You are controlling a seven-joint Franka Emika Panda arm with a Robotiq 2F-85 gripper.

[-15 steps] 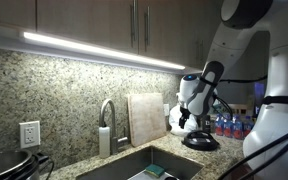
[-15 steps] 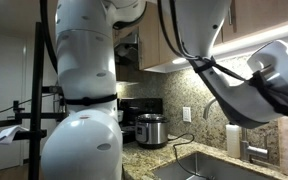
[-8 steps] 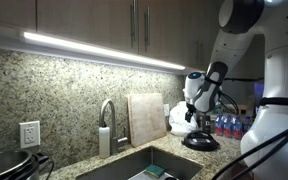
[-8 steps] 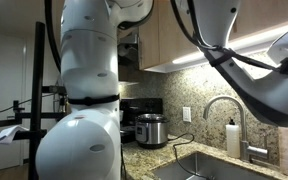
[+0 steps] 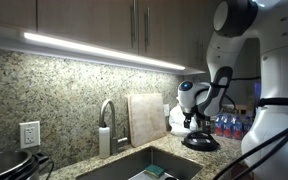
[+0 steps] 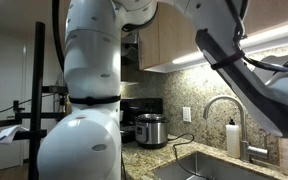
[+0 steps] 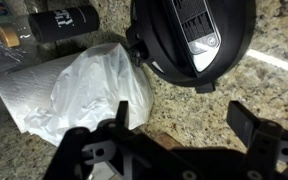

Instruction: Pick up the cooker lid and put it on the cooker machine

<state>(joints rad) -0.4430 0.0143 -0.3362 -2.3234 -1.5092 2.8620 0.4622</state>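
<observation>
notes, counter by the sink.

change since the earlier frames: the arm has swung. in an exterior view its grey forearm no longer hides the faucet (image 6: 222,115), which now shows whole with a soap bottle (image 6: 233,138) beside it. in an exterior view the wrist sits at about the same height and spot over the cooker lid (image 5: 200,143). the lid has not shifted.

materials and shapes: we see the lid as a round, black, glossy shallow dome with a ribbed silver panel at its centre. it lies flat on speckled granite counter (image 7: 274,40). a thin, crumpled white plastic bag (image 7: 84,85) touches the lid's left rim. a dark canister (image 7: 64,18) with pale lettering lies far left. the cooker machine (image 6: 150,129) is a silver-grey drum with a dark rim. it stands on the counter beyond the sink (image 6: 199,165), well apart from the lid.

gripper (image 7: 181,108): black fingers spread wide, nothing between them, hanging above the bag's edge and bare granite, near side of the lid, not touching it.

edges and room: bare granite lies right of the lid and between the fingers, while the bag crowds the left. a pale cutting board (image 5: 144,118) leans on the backsplash left of the bag, and small bottles (image 5: 225,126) stand just behind the lid.
</observation>
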